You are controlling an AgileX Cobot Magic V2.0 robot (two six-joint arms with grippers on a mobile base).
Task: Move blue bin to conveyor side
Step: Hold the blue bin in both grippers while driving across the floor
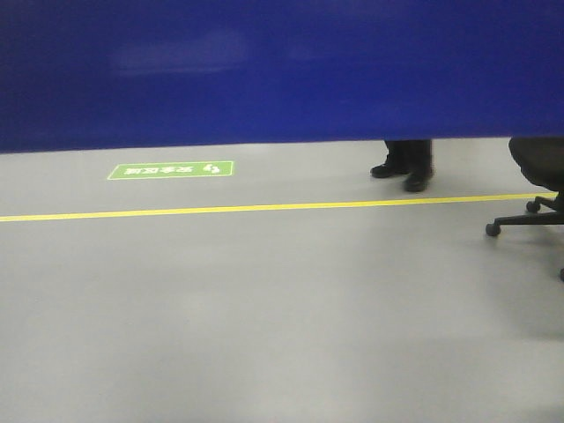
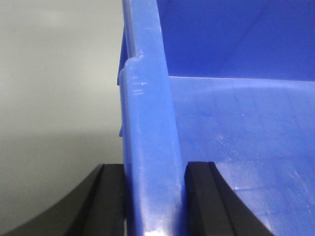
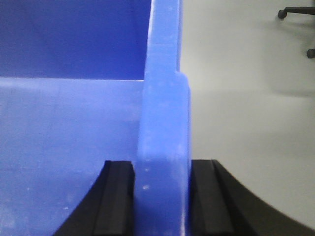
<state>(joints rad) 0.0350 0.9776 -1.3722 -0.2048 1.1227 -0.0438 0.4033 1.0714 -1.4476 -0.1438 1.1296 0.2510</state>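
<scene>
The blue bin [image 1: 282, 70] fills the top of the front view, its wall hanging above the grey floor. In the left wrist view its left rim [image 2: 147, 147] runs between my left gripper's [image 2: 155, 201] two black fingers, which are shut on it, one outside and one inside the wall. My right gripper [image 3: 162, 201] is shut on the opposite rim [image 3: 165, 123] the same way. The bin's empty blue inside [image 2: 246, 123] shows in both wrist views. The conveyor side is out of view.
Grey floor [image 1: 264, 308] with a yellow line [image 1: 264, 208] and a green floor sign [image 1: 170, 169]. A person's black shoes [image 1: 405, 172] stand behind the bin. A black wheeled office chair [image 1: 533, 189] is at the right.
</scene>
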